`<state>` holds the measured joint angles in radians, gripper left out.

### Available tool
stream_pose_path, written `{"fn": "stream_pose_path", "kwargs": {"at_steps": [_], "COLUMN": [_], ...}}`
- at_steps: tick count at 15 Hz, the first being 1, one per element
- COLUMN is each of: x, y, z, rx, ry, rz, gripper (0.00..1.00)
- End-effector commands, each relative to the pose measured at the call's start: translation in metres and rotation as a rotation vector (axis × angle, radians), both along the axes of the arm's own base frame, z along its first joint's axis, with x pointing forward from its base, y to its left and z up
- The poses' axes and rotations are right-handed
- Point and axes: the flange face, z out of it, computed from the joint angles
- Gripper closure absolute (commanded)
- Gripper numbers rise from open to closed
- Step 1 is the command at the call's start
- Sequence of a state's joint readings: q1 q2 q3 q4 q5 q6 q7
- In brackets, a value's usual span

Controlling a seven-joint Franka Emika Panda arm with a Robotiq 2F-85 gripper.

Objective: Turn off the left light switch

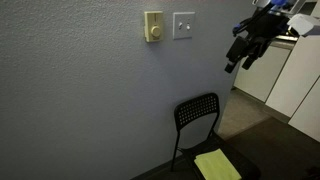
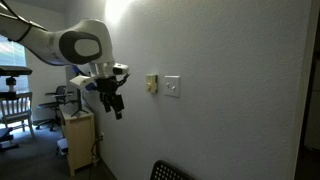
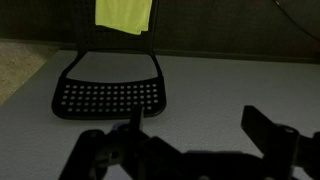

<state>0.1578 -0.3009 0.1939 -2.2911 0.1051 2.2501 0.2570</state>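
The two small white toggle switches sit in a white, nearly square plastic wall plate [image 2: 172, 87] on the grey textured wall [image 1: 80, 100], just at 3 o'clock of a narrower cream-yellow plate with a round knob [image 1: 153, 27]. The black two-fingered claw [image 1: 235, 60] hangs well apart from the wall plate, at about 4 o'clock of it in an exterior view. In the wrist view its dark fingers [image 3: 262, 128] stand wide apart, holding nothing, above a black perforated chair [image 3: 110, 95] with a yellow-green cloth [image 3: 124, 14] at 12 o'clock.
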Motion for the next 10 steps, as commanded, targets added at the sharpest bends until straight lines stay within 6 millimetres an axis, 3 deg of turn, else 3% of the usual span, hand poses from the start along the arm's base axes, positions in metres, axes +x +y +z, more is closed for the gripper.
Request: {"fn": "stream_pose_path", "kwargs": {"at_steps": [1, 10], "x": [0.000, 0.015], "y": [0.000, 0.002], "z": [0.001, -0.002], "rx": [0.000, -0.050], "ry": [0.001, -0.012], "rz": [0.000, 0.082], "gripper": [0.00, 0.00]}}
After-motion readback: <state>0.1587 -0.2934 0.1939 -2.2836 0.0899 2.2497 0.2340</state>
